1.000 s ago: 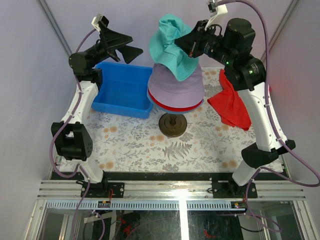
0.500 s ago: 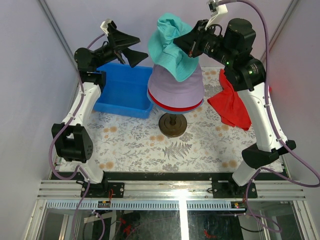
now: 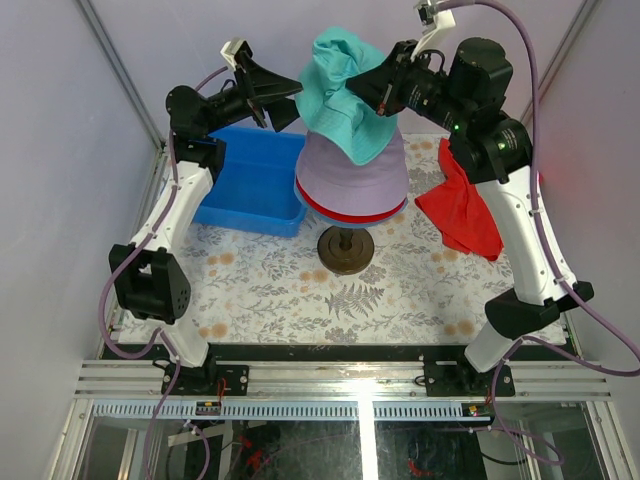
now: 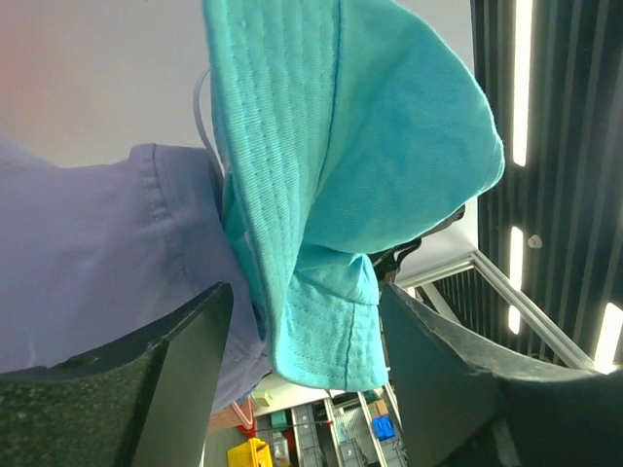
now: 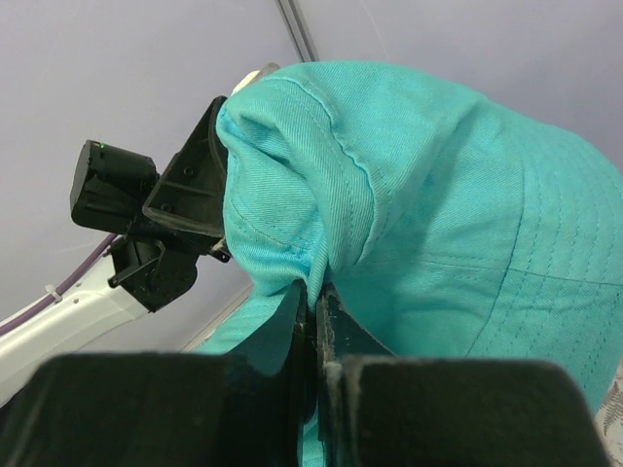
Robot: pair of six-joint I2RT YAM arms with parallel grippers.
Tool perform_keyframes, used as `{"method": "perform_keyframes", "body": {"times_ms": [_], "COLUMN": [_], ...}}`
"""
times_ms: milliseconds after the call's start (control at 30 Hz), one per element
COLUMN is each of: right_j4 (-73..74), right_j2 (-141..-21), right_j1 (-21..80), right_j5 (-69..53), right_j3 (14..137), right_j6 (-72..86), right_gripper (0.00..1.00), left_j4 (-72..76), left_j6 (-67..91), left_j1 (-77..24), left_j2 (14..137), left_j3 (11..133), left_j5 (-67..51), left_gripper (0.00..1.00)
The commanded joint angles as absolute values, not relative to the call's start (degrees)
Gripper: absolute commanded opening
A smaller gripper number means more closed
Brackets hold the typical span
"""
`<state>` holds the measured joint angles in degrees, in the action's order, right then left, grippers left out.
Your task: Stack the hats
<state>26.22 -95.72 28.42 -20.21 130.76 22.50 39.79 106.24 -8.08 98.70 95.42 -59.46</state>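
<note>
A teal hat [image 3: 340, 95] hangs crumpled above a lilac hat [image 3: 352, 175], which sits over a red hat [image 3: 345, 213] whose rim alone shows. My right gripper [image 3: 378, 92] is shut on a fold of the teal hat [image 5: 458, 214], with cloth pinched between its jaws [image 5: 316, 292]. My left gripper [image 3: 290, 98] is open at the teal hat's left side. In the left wrist view the teal brim [image 4: 331, 331] hangs between my spread fingers [image 4: 304, 292], touching neither, and the lilac hat [image 4: 107, 253] lies beside the left one.
A blue bin [image 3: 245, 185] stands left of the stack. A red cloth [image 3: 462, 205] lies to the right under my right arm. A dark round base [image 3: 345, 250] sits under the stack. Enclosure walls close in behind and on both sides.
My left gripper has moved right from over the blue bin to the teal hat's edge, and its jaws have narrowed somewhat. The right arm and the hats have stayed put.
</note>
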Motion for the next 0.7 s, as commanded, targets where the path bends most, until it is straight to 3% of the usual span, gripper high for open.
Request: {"method": "perform_keyframes", "body": {"times_ms": [0, 200, 433, 533, 600, 667], "right_j4": [22.18, 22.07, 22.13, 23.40, 24.01, 24.77], "right_j2": [-92.60, -92.02, -90.94, -90.97, -90.39, -89.68], "right_j1": [28.28, 28.26, 28.22, 28.14, 28.18, 28.11], "right_j5": [-21.59, -22.15, -21.59, -20.97, -19.67, -17.94], "right_j3": [130.12, 129.29, 126.98, 127.41, 127.46, 127.47], "right_j6": [23.39, 24.07, 23.68, 23.04, 22.54, 21.51], "right_gripper": [0.00, 0.00, 0.00, 0.15, 0.34, 0.43], "left_j4": [37.39, 37.35, 39.27, 41.39, 43.17, 45.23], "left_j6": [103.56, 103.77, 106.10, 106.63, 107.24, 108.20], "left_j1": [-8.83, -9.83, -10.87, -10.80, -10.92, -10.92], "left_j2": [99.70, 101.96, 103.42, 102.14, 101.46, 101.26], "left_j3": [99.14, 101.38, 101.93, 98.49, 96.08, 94.62], "left_j5": [-58.85, -57.54, -57.74, -57.78, -57.92, -58.10], "left_gripper": [0.61, 0.55, 0.18, 0.15, 0.14, 0.12]}}
